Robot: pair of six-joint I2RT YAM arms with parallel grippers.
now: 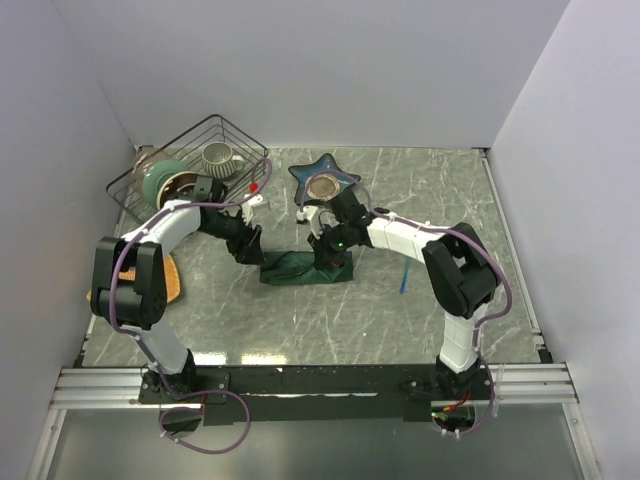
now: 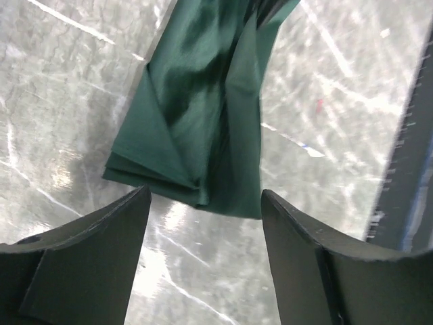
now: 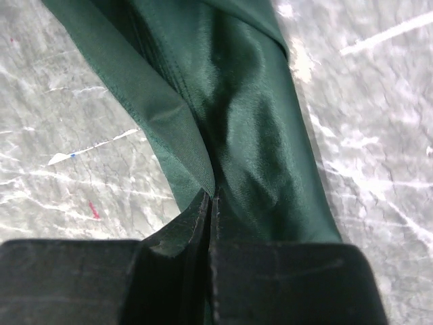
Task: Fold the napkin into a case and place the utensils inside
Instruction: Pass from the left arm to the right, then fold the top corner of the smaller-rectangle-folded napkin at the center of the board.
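Observation:
The dark green napkin (image 1: 300,268) lies on the marble table folded into a narrow, layered strip. My right gripper (image 1: 326,256) is at its right part, shut on a raised fold of the cloth (image 3: 230,128), with both jaws pressed together (image 3: 211,203). My left gripper (image 1: 250,244) hovers at the strip's left end. Its fingers (image 2: 128,217) stand open with only bare table between them, and the napkin's layered end (image 2: 196,135) lies just beyond the tips. A slim blue utensil (image 1: 404,279) lies on the table to the right of the napkin.
A star-shaped blue dish (image 1: 322,172) sits behind the napkin. A wire basket (image 1: 165,160) at the back left holds a mug (image 1: 218,156) and a bowl (image 1: 162,182). An orange mat (image 1: 172,280) lies by the left arm. White walls close in the table.

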